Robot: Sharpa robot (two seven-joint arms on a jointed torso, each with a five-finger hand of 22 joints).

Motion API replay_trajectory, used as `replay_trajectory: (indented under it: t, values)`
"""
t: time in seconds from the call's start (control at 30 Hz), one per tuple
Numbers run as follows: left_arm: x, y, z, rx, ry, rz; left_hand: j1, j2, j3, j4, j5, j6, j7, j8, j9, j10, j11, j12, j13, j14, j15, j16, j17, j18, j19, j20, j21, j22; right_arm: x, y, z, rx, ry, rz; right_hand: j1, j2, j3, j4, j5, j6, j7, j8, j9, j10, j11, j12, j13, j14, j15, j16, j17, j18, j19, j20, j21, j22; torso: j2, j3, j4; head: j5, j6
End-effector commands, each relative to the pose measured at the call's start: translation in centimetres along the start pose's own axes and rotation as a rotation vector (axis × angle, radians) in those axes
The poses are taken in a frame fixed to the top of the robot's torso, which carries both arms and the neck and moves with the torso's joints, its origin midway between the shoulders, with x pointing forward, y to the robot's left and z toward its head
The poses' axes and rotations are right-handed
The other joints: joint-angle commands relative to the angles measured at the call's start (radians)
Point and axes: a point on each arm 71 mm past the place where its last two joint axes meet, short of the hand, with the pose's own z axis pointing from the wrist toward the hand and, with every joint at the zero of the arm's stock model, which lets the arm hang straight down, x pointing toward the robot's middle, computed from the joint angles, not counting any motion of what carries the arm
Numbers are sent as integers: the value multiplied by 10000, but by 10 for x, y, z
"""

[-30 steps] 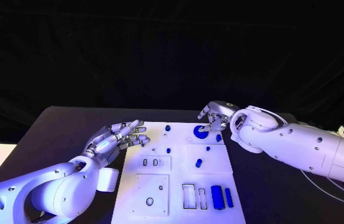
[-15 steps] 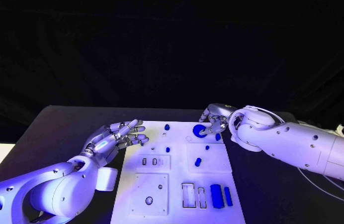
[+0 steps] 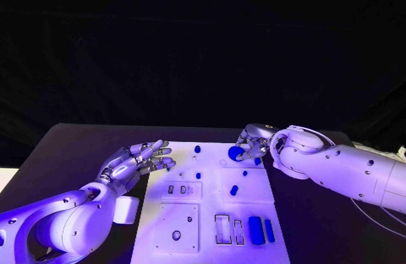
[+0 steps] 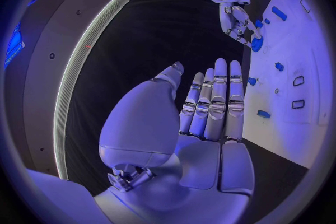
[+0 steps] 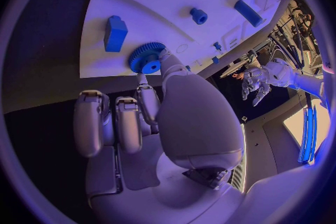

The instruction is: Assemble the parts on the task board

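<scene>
The blue gear (image 3: pixel 236 153) sat at the far right corner of the task board (image 3: pixel 182 217), pinched between the fingertips of the right hand (image 3: pixel 251 142); in the right wrist view its toothed rim (image 5: pixel 146 57) lay against the board's edge with a fingertip touching it. Compared with a second before, the right hand had drawn slightly in toward the board and curled more closely over the gear, though whether the gear was fully clear of the board could not be told. That suggested the pick was either still under way or just completing, and the next job would probably be carrying the gear to its seat. A small blue block (image 5: pixel 115 33) lay just beside the gear, and other blue parts (image 3: pixel 256 230) rested beside the near slots.

The left hand (image 3: pixel 135 161) hovered above the bench (image 3: pixel 68 158) beside the board's left edge, fingers spread, holding nothing, having barely shifted.
</scene>
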Motion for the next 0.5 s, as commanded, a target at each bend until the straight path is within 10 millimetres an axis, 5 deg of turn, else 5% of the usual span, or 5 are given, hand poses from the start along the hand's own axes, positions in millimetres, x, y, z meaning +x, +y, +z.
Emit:
replay_trajectory:
  t: [0.03, 0.27, 0.5]
  values:
    - [2, -1, 1, 55, 203, -105, 16, -46, -22, -55, -56, 4, 64, -56, -13, -20, 72, -43, -10, -11, 39, -47, 16, 130, 44, 49, -59, -16, 3, 0, 0, -50, 194, -160, 88, 79, 91, -23, 62, 116, 0, 54, 19, 108, -14, 90, 71, 847, 38, 60, 1574, -127, 65, -20, 56, 30, 5, -1, -6, 8, -7]
    - [3, -1, 1, 47, 212, -109, 16, -46, -22, -55, -56, 4, 64, -56, -13, -20, 72, -43, -10, -11, 39, -47, 16, 130, 44, 49, -59, -16, 5, 3, 1, -167, 217, -138, 145, 268, 214, -109, 39, 294, -20, 102, 31, 172, -35, 279, 276, 864, 24, 102, 1676, -143, 104, -31, 103, 122, 5, -2, 2, 6, -27]
    - [2, 0, 1, 38, 207, -107, 20, -38, -20, -67, -54, 5, 60, -67, -11, -19, 71, -57, -9, -6, 39, -62, 22, 131, 48, 50, -67, -25, 5, 4, 1, -224, -8, -497, 444, 631, 692, -383, -468, 866, -184, 310, 93, 263, -171, 499, 540, 896, -80, 175, 1859, -184, 203, -105, 212, 345, 0, -6, 4, -7, -44]
